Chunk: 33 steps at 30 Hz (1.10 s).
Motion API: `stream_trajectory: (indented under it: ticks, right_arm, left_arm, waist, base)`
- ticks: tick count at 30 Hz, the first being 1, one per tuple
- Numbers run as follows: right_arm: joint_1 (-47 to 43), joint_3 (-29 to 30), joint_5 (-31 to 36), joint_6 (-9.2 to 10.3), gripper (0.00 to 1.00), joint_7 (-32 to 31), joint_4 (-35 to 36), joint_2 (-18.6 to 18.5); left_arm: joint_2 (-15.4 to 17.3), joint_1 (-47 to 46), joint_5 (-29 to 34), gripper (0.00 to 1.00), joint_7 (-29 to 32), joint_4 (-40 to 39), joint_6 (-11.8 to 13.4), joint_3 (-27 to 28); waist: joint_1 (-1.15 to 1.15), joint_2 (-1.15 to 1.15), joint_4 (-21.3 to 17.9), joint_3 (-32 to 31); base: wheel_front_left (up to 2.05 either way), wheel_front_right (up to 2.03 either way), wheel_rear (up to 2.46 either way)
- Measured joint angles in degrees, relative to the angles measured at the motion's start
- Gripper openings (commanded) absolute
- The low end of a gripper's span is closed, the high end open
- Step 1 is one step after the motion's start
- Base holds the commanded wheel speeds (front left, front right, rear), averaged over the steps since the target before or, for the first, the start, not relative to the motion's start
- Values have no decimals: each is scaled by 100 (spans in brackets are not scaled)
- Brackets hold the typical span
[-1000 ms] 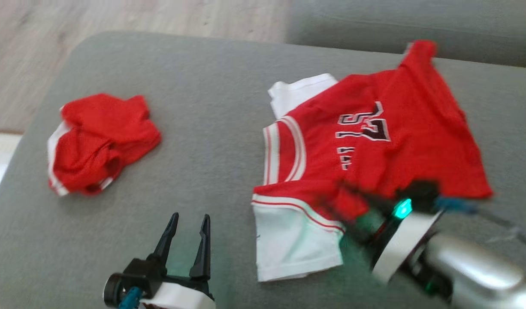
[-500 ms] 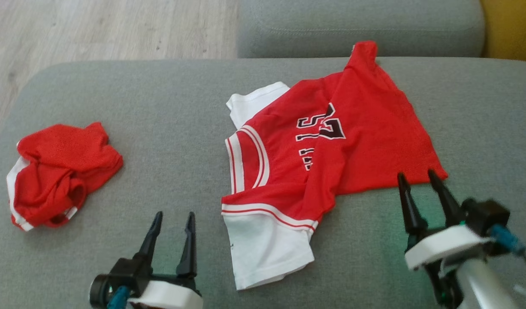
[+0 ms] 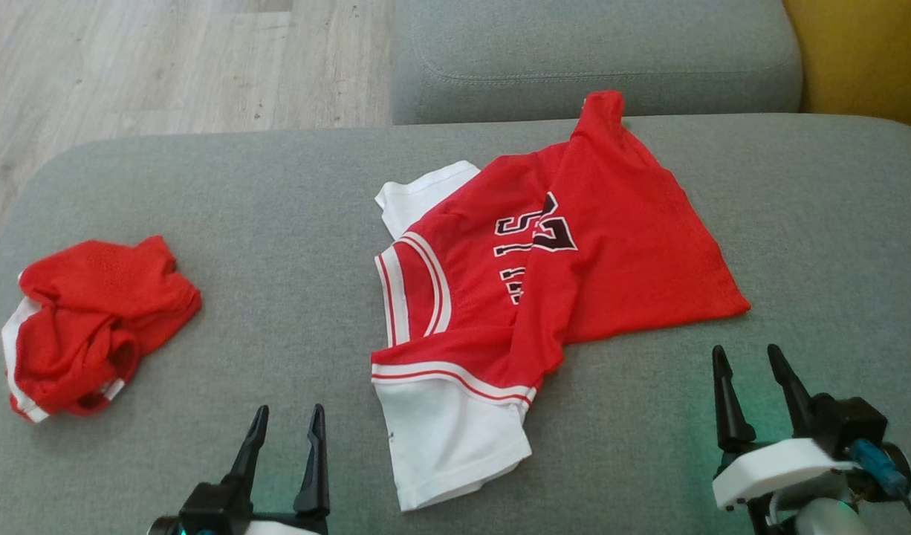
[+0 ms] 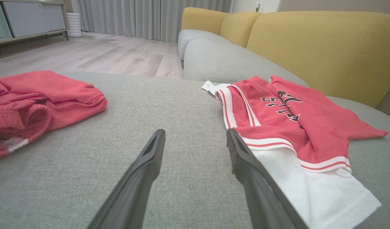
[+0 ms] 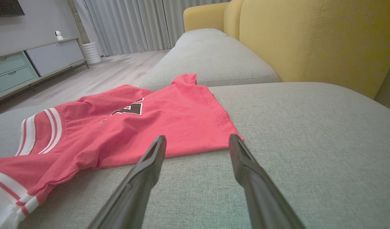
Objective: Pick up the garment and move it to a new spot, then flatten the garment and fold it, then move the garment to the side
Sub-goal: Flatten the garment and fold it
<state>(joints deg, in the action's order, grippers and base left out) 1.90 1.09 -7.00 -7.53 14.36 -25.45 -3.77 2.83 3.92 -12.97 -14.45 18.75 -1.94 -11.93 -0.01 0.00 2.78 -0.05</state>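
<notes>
The red jersey (image 3: 619,245) lies in the middle of the grey sofa seat (image 3: 277,193), roughly spread but not flat. A diagonal fold runs across its body and covers part of the black-and-white lettering, possibly a number, which I cannot read whole. White-and-red striped trim edges the neck. One white sleeve points toward the robot, another white piece peeks out at the far side, and the far red corner reaches the next seat cushion (image 3: 589,52). The left hand (image 3: 290,409) is held low over bare seat just beside the near white sleeve, its fingers apart and gripping nothing. The right hand (image 3: 745,349) is near the jersey's lower right corner with a strip of bare seat between them, its fingers likewise apart and empty. Well off to the left lies a crumpled red garment (image 3: 91,319) with white edging. A yellow backrest (image 3: 864,59) rises at the right, and pale wood floor (image 3: 166,59) shows beyond the seat.
</notes>
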Motion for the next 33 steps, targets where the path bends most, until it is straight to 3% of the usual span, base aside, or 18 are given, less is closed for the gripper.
stream_trajectory:
  ticks: [8, 12, 17, 28, 29, 30, 31, 33]
  right_arm:
    - [2, -64, 55, 0, 100, 0, 9, 40]
    - [4, -114, 53, 0, 100, 1, 8, 59]
    - [37, -140, 45, 0, 100, 0, 1, 47]
    - [188, -202, 34, 0, 100, 0, 1, -73]
    - [214, -203, 24, 0, 100, 1, 1, -77]
    - [238, -203, 0, 0, 100, 0, 3, -85]
    - [257, -204, -7, 0, 100, 0, 3, -88]
    - [287, -202, -7, 0, 100, 0, 2, -103]
  left_arm:
    - [4, -3, -48, 100, 0, 105, -121, -107]
    - [5, -10, -461, 100, 0, 576, -382, -575]
    - [9, -165, -800, 100, 1, 1148, -512, -1191]
    - [13, -792, -1344, 100, -108, 2071, -521, -2127]
    - [12, -866, -1403, 70, -134, 2187, -521, -2194]
    - [18, -930, -1488, 19, -148, 2262, -521, -2282]
    - [18, -999, -1564, 0, -180, 2363, -521, -2345]
    - [40, -1139, -1701, 0, -185, 2574, -522, -2429]
  waist:
    - [0, 0, -50, 44]
    - [0, 0, -70, 128]
    - [1, 0, -125, 255]
    - [1, 0, -254, 410]
    - [0, 0, -262, 420]
    - [0, 0, -270, 428]
    - [1, 0, -276, 437]
    - [1, 0, -274, 457]
  base:
    - [0, 0, 0]
    - [0, 0, 0]
    - [0, 0, 0]
    - [0, 0, 0]
    - [0, 0, 0]
    - [0, 0, 0]
    - [0, 0, 0]
    - [0, 0, 0]
